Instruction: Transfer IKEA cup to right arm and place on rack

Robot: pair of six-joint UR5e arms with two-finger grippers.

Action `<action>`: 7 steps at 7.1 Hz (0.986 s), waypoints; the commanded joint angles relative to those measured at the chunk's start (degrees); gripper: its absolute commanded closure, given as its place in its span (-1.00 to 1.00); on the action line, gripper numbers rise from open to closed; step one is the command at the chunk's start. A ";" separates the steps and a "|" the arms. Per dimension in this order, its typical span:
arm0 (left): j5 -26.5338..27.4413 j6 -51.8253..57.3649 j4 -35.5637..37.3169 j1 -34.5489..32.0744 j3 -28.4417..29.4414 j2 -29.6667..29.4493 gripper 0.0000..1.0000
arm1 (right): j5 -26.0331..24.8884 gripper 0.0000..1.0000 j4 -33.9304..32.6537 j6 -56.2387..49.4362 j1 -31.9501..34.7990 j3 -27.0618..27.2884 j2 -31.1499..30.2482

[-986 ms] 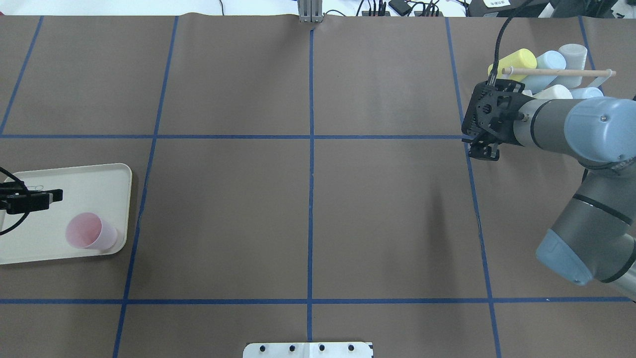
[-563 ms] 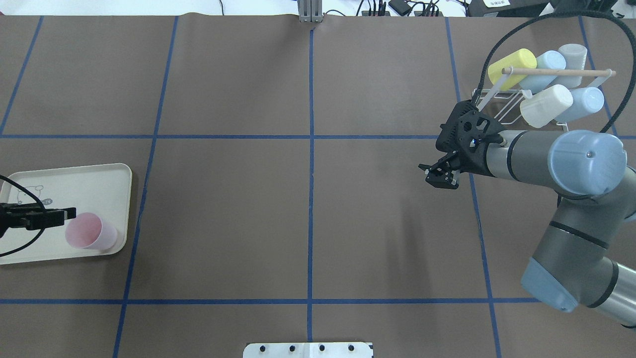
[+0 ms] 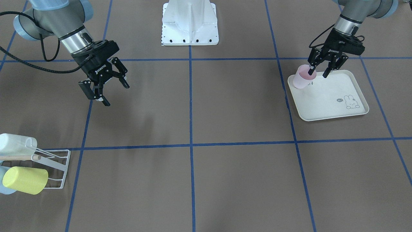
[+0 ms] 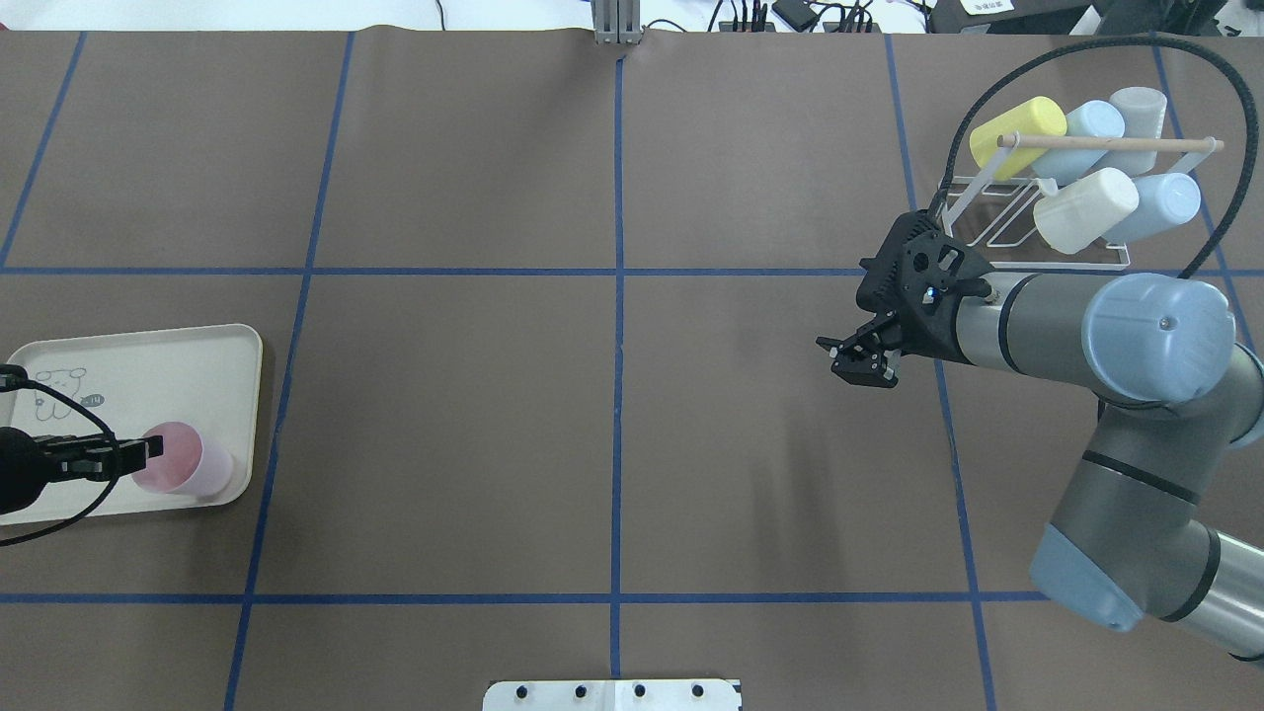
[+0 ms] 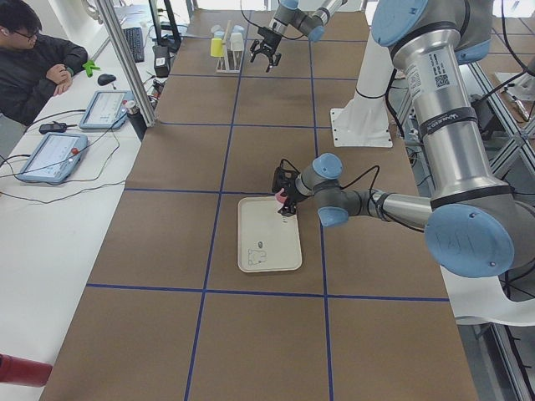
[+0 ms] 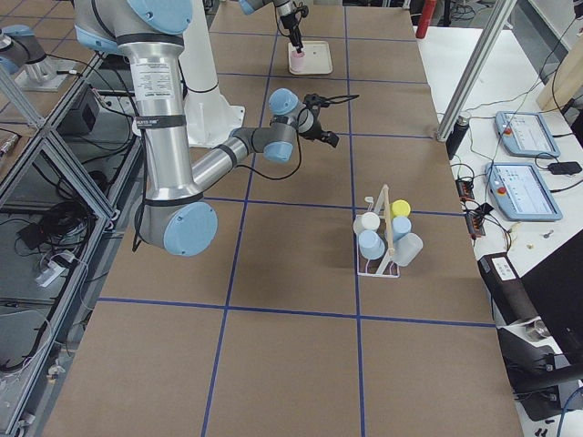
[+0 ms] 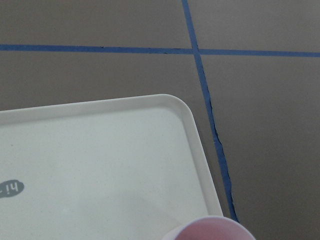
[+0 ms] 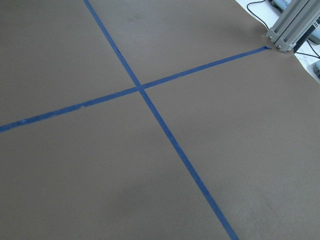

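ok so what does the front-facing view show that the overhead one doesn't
Only the front-facing view shows the left gripper face-on: open, one finger apparently inside the pink cup, the other outside its rim. It also shows more of the white robot base.

Only the overhead view shows the whole rack, its wooden rod and all five cups on it; the front-facing view cuts the rack off at its edge.

Both show the cream tray, the pink cup upright at one corner of it, and the right gripper open above the brown table.
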 commanded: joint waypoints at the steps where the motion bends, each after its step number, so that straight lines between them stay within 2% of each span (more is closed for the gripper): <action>1: 0.15 -0.01 0.16 0.09 0.01 0.02 0.89 | -0.07 -0.98 -0.05 -0.06 -0.19 -0.12 0.00; 4: 0.15 0.16 0.16 0.09 -0.52 -0.16 0.87 | -0.16 -0.98 -0.05 -0.23 -0.19 -0.29 0.00; 5: 0.06 0.16 0.16 0.00 -0.95 0.01 0.99 | -0.16 -0.98 -0.05 -0.23 -0.27 -0.29 0.09; 7: -0.46 0.34 0.25 -2.18 -3.23 0.28 1.00 | -0.34 -0.98 0.21 -0.49 -1.93 -1.16 0.96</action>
